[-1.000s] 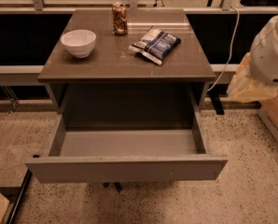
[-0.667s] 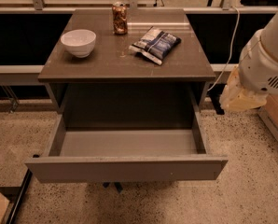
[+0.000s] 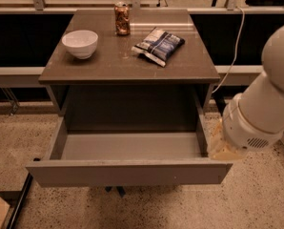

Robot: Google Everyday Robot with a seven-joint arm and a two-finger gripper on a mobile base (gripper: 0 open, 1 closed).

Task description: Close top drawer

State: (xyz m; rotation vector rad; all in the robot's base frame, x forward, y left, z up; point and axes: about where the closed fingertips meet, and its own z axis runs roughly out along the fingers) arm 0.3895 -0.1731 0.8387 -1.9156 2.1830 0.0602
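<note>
The top drawer [image 3: 127, 173] is pulled far out of the cabinet below the brown tabletop [image 3: 108, 66]. Its flat grey-brown front panel faces me and its light grey inside [image 3: 130, 146] holds nothing. My white arm [image 3: 261, 113] comes in from the right. My gripper [image 3: 221, 148] shows only as a yellowish end piece, low beside the drawer's right front corner, close to or touching the right side wall.
On the tabletop stand a white bowl [image 3: 80, 43], a drink can [image 3: 122, 18] and a dark snack bag [image 3: 159, 45]. A white cable [image 3: 232, 46] hangs at the right. A metal rail [image 3: 18, 73] runs behind the cabinet. The floor is speckled.
My arm has moved left and down, from beside the tabletop's right edge to the drawer's right front corner. The drawer has not visibly moved.
</note>
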